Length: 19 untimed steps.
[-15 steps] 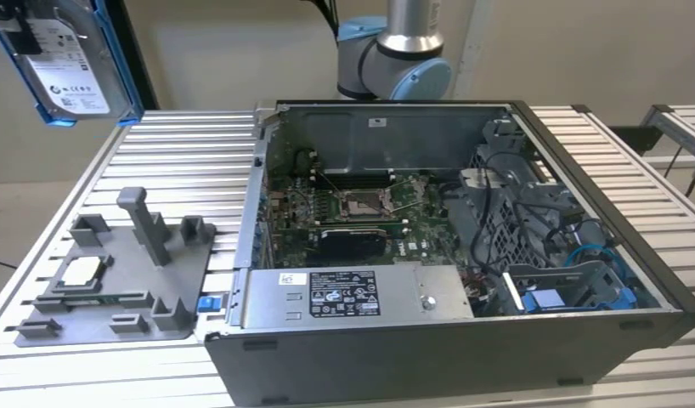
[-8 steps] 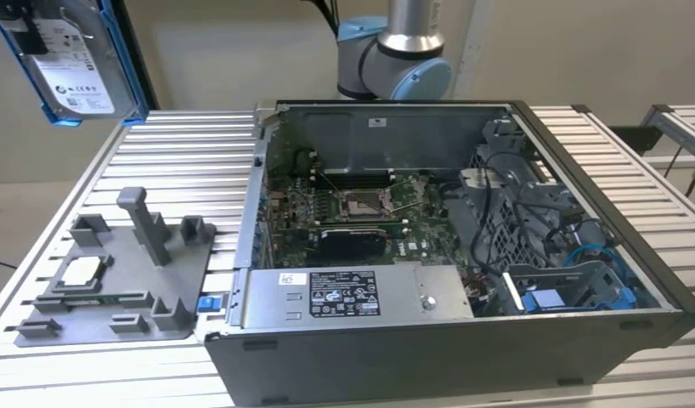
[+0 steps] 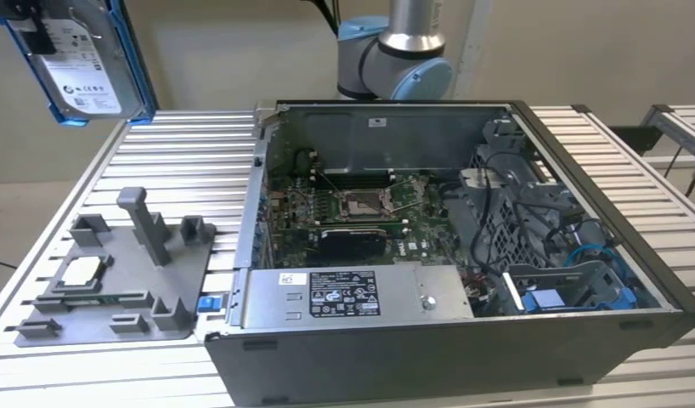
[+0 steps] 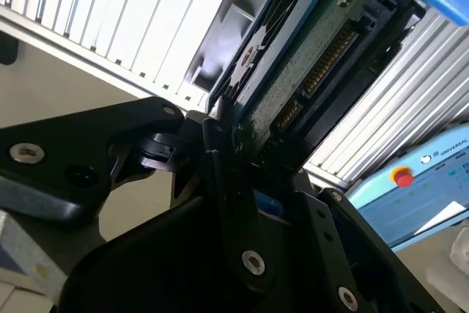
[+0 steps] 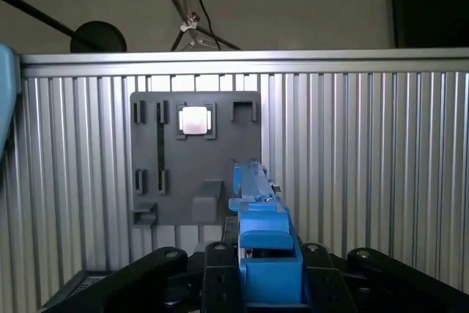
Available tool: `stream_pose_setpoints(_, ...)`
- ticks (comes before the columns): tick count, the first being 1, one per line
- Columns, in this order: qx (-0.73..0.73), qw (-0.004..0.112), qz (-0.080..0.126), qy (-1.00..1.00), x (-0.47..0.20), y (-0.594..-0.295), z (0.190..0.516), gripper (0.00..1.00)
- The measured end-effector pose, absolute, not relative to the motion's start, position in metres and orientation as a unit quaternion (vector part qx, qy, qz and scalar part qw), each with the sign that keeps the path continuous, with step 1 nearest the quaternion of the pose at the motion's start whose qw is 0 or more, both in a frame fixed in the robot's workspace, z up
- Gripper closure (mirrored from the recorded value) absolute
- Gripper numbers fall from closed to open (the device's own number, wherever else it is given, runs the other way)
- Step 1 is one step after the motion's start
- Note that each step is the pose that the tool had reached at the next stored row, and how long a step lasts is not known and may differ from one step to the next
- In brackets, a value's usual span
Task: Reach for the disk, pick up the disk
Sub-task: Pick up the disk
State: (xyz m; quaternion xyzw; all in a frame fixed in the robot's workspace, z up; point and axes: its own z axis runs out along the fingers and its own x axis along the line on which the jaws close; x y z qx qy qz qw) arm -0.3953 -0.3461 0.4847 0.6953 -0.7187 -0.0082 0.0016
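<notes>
One hold: my black gripper (image 5: pixel 267 258) is clamped on the flat silver-grey disk (image 3: pixel 87 64) in its blue plastic carrier, aloft over the ribbed metal table (image 3: pixel 155 161). Grip seems to bite one narrow end; a jolt could pivot or drop it.

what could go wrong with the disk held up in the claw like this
The claw seems to pinch the disk at one end only, so it may slip or pivot. It hangs well above the slatted table and grey fixture plate; a drop would likely hit hard surfaces or the small chip there.
</notes>
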Motion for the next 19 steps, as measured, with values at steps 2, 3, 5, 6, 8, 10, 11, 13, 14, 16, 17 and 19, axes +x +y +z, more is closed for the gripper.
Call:
stream_pose_setpoints(2,0.695,0.002,-0.008,-0.719,-0.393,-0.346,0.485,1.0)
stream_pose_setpoints(3,0.695,0.002,-0.008,-0.719,-0.391,-0.346,0.485,1.0)
stream_pose_setpoints(5,0.695,0.002,-0.008,-0.719,-0.387,-0.346,0.485,1.0)
stream_pose_setpoints(6,0.695,0.002,-0.008,-0.719,-0.385,-0.346,0.485,1.0)
stream_pose_setpoints(8,0.695,0.002,-0.008,-0.719,-0.38,-0.346,0.485,1.0)
stream_pose_setpoints(10,0.695,0.002,-0.008,-0.719,-0.375,-0.346,0.485,1.0)
stream_pose_setpoints(11,0.695,0.002,-0.008,-0.719,-0.373,-0.346,0.485,1.0)
stream_pose_setpoints(13,0.695,0.002,-0.008,-0.719,-0.369,-0.346,0.485,1.0)
stream_pose_setpoints(14,0.695,0.002,-0.008,-0.719,-0.367,-0.346,0.485,1.0)
stream_pose_setpoints(16,0.695,0.002,-0.008,-0.719,-0.363,-0.346,0.485,1.0)
stream_pose_setpoints(17,0.695,0.002,-0.008,-0.719,-0.362,-0.346,0.485,1.0)
stream_pose_setpoints(19,0.695,0.002,-0.008,-0.719,-0.359,-0.346,0.485,1.0)
